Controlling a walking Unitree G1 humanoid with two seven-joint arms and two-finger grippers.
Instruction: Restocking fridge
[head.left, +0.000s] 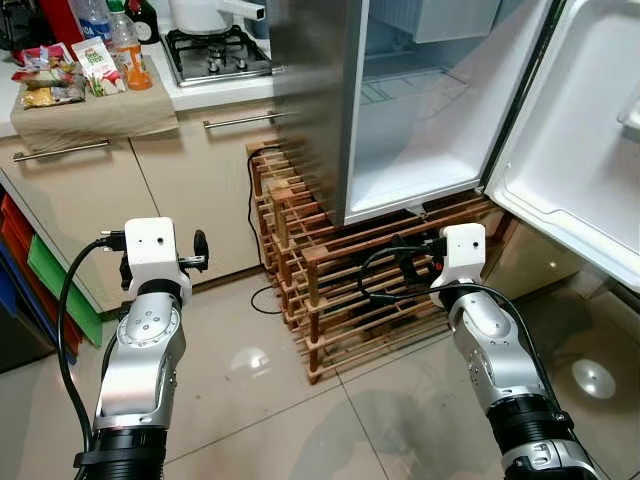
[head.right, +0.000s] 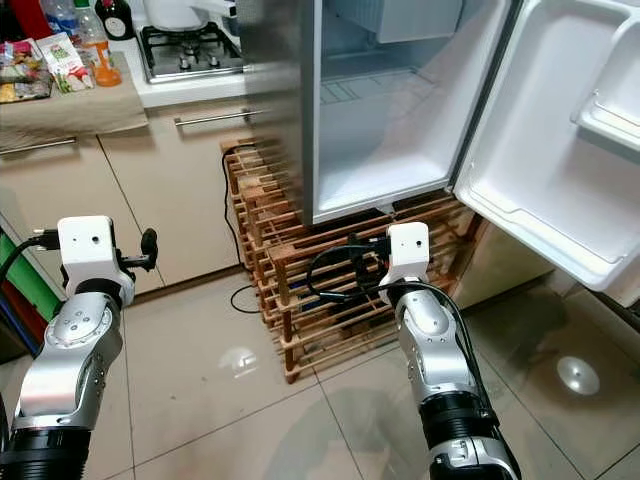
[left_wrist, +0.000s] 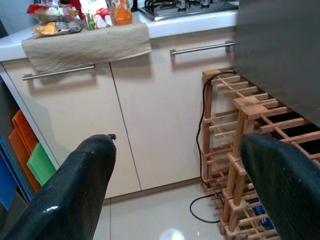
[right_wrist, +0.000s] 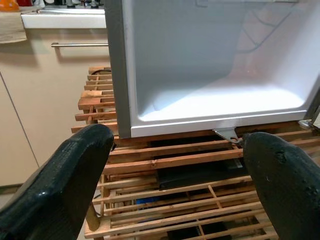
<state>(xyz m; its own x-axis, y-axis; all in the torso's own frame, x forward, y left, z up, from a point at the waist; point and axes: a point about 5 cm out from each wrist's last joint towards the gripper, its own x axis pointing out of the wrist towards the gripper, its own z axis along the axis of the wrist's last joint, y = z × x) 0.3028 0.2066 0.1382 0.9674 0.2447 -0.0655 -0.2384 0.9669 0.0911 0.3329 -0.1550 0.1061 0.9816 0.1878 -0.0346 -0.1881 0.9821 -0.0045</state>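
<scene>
Fridge (head.left: 420, 120) open, empty | left gripper (left_wrist: 170, 190) and right gripper (right_wrist: 175, 185) wide apart, holding nothing | risk: food packets (head.left: 60, 75) on tabletop (head.left: 215, 90) far, door (head.left: 580, 150) may block turning.

Fridge (head.left: 310, 100): brushed grey metal outer wall; smooth white plastic liner and door (head.left: 570, 150), lightly glossy. Wooden rack (head.left: 350, 280) beneath, at 6 o'clock of the fridge: bare, unvarnished slats. Floor (head.left: 250, 400): glossy beige tiles with lamp reflections. Cabinet fronts (head.left: 200, 170): matt cream panels, satin metal bar handles. Bench (head.left: 210, 92), at 11 o'clock: white top, draped with coarse beige cloth (head.left: 90, 112). Left pincer (left_wrist: 170, 190) and right pincer (right_wrist: 175, 185): black, faintly shiny rubbery fingers, spread wide.
</scene>
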